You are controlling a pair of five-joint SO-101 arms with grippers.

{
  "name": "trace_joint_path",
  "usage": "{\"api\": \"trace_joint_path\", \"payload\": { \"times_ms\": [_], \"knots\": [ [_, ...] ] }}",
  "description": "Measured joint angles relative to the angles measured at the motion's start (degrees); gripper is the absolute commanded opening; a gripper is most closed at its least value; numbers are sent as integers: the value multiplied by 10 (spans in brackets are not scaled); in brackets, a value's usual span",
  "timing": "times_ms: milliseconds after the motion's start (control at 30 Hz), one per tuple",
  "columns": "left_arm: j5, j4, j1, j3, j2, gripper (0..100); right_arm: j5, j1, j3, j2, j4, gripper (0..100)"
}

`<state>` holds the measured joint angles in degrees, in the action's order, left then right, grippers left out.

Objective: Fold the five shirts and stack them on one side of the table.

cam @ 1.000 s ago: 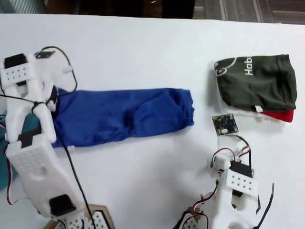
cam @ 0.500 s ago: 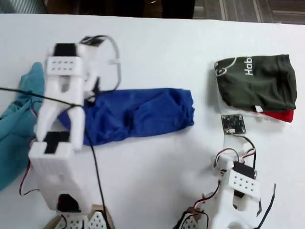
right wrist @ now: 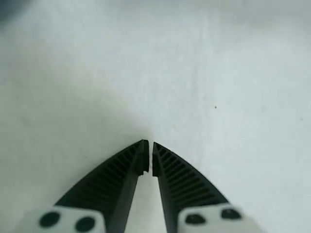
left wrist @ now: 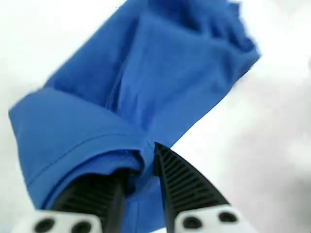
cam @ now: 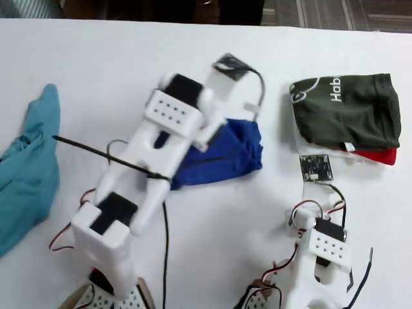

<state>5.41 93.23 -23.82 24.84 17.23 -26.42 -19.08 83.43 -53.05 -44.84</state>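
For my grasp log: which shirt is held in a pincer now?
The blue shirt: the left pincer is shut on its edge. The teal shirt and dark green shirt lie ungripped.

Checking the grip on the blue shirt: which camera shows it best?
Left wrist view: the left claw is shut on a fold of the blue shirt, close up. In the high view the arm hides part of it. The right wrist view faces the table.
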Motion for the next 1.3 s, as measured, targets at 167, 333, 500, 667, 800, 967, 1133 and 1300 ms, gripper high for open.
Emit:
{"api": "trace_joint_path", "payload": {
  "times_ms": [167,333,500,667,800,967,1133,1300],
  "knots": [
    [-21,-66,-44,0,0,28,0,0,0,0,0,21],
    [-26,-110,-62,11,30,28,0,0,0,0,0,21],
    [-26,-117,-59,57,104,28,0,0,0,0,0,21],
    [-26,-114,-59,126,156,124,0,0,0,0,0,21],
    [-26,-87,-59,178,180,195,0,0,0,0,0,21],
    [-26,-40,-57,253,183,190,0,0,0,0,0,21],
    [-25,23,-17,350,183,60,0,0,0,0,0,21],
    [-25,55,44,360,183,28,0,0,0,0,0,21]
  ]
}}
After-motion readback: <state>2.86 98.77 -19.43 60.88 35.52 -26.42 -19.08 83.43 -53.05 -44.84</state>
